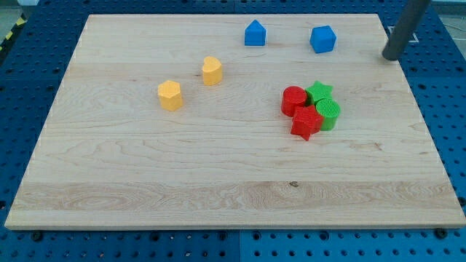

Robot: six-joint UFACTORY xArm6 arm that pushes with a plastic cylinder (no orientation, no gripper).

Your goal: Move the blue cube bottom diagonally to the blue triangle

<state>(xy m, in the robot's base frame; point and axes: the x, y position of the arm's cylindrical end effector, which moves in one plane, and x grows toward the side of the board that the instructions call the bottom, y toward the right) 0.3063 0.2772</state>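
Observation:
The blue cube [322, 38] sits near the view's top, right of centre. The blue triangle [255, 33] lies to its left, about one block-gap away, at nearly the same height. My tip [391, 55] is at the board's right edge near the view's top, to the right of the blue cube and slightly lower, apart from it. It touches no block.
A yellow heart-shaped block [212, 70] and a yellow hexagonal block [170, 95] lie left of centre. A tight cluster sits right of centre: a red cylinder [293, 100], a red star [306, 123], a green star [319, 91] and a green cylinder [329, 113].

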